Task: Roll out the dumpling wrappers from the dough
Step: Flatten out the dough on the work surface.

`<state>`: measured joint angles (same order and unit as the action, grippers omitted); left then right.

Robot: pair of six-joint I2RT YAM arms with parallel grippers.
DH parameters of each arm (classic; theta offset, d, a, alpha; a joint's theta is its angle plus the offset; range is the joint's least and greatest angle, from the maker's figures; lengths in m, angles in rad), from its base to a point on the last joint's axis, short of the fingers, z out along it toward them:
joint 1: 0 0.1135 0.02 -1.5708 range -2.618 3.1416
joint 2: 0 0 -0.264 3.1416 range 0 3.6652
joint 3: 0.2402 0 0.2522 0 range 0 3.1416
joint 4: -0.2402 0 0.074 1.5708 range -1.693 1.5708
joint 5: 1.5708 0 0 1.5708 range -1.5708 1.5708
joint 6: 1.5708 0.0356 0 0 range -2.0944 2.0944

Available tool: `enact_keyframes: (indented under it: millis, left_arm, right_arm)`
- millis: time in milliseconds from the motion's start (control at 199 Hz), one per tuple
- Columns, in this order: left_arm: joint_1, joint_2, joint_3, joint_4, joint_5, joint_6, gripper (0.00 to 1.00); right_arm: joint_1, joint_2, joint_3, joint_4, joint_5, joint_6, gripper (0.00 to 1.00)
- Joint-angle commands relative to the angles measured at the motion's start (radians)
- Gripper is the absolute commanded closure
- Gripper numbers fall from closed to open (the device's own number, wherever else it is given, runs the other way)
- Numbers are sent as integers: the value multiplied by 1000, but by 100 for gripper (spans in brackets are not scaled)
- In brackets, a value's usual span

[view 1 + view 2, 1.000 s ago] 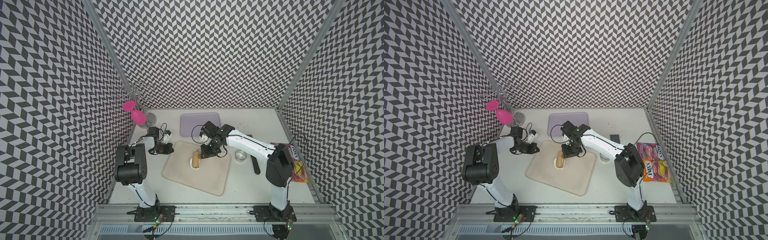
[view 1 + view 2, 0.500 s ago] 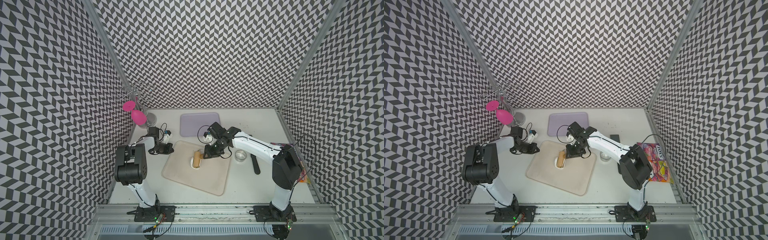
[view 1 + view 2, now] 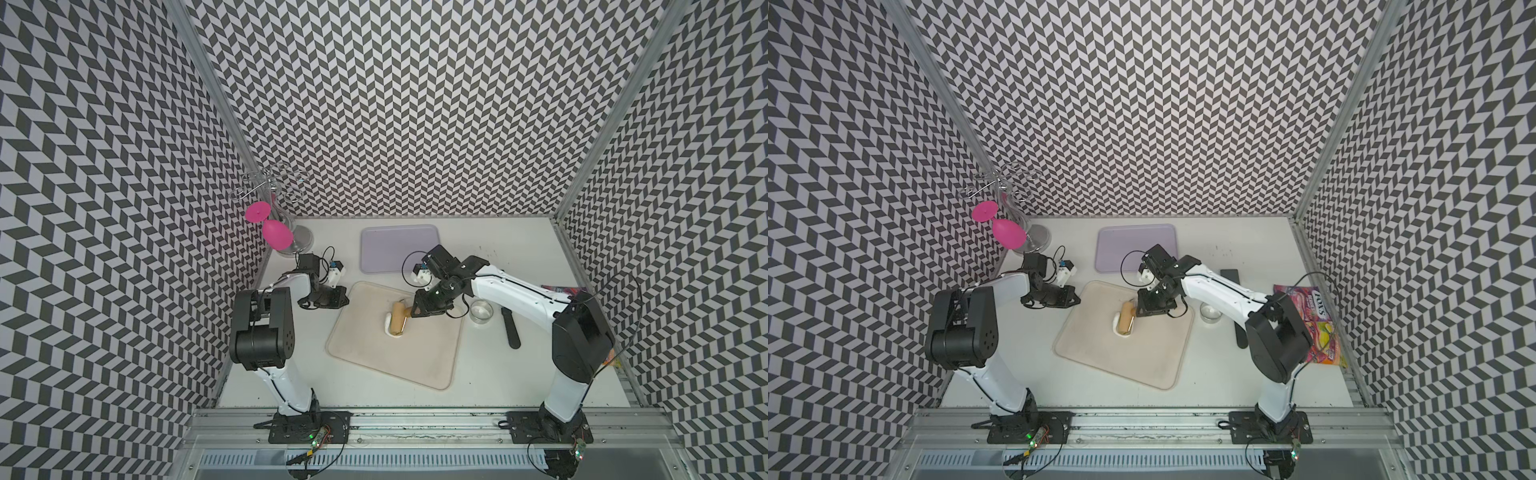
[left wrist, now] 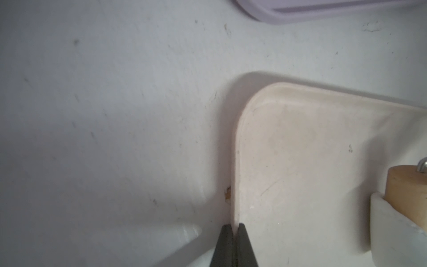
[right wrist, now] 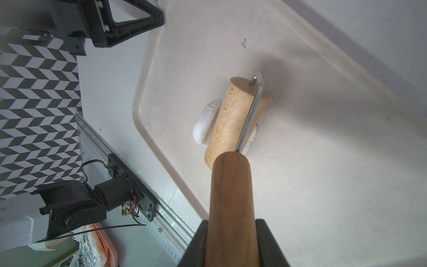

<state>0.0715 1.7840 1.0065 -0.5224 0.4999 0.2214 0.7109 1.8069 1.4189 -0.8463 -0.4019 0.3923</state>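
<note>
At the left edge of the beige tray (image 3: 374, 365) the left fingers (image 4: 225, 247) are pressed together. Mid-tray the dough (image 3: 387, 330), an elongated lump running front to back, lies under a wooden roller (image 3: 399, 319) whose handle (image 5: 231, 196) the right fingers (image 5: 198, 245) grasp. Far right, a candy bag (image 3: 1312, 324) reads "FOX'S".

left hand (image 4: 234, 232): closed, low, arm folded | right hand (image 5: 231, 231): gripping roller handle (image 5: 231, 196), arm extended
</note>
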Motion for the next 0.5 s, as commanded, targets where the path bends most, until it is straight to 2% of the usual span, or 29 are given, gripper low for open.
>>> enact_keyframes:
  millis: [0, 497]
  left_arm:
    - [-1, 10, -28, -27, -24, -8, 100]
    - [2, 2, -29, -24, -27, -10, 100]
  right_arm:
    - [-45, 61, -96, -310, 331, 6, 100]
    - [-66, 19, -150, -301, 336, 9, 100]
